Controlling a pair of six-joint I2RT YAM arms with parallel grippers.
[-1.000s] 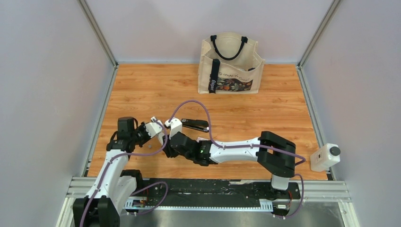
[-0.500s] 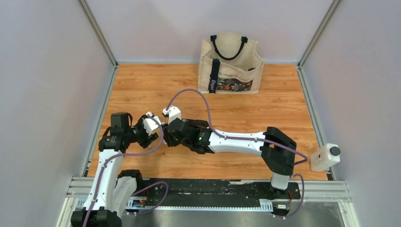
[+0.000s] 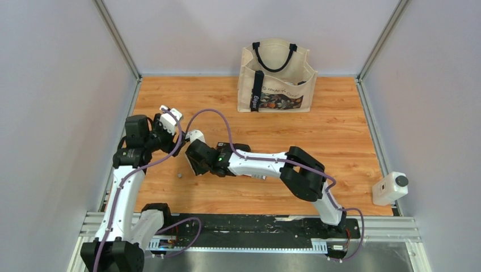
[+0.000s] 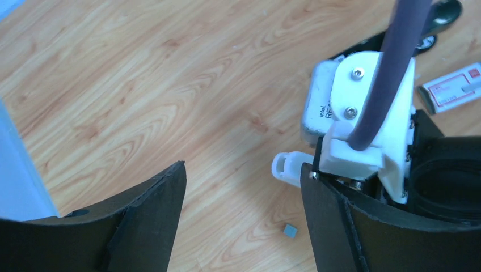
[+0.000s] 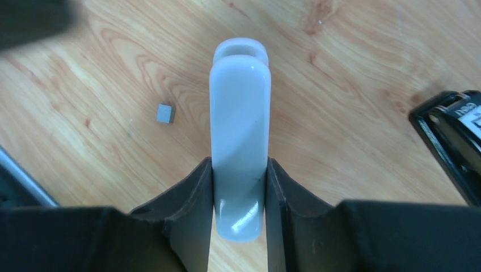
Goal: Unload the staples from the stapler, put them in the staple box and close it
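Since a second ago, left gripper [image 4: 244,170] raised toward the upper left of the overhead frame and spread wide, nothing between its jaws; right gripper [image 5: 239,165] lowered, pressed onto a glossy white round-ended plastic bar [image 5: 239,96]. Short silvery-grey metal staples [image 5: 165,113]: one small piece lying alone on the orange wood-grain tabletop [image 5: 351,62], left of the white bar in the right wrist view, touching nothing. Black stapler [image 5: 451,141] at that view's right edge, partly cut off; flat red-white-grey little box [image 4: 454,90] upper right of the left wrist view; beige canvas tote bag [image 3: 276,76] upright, top centre overhead.
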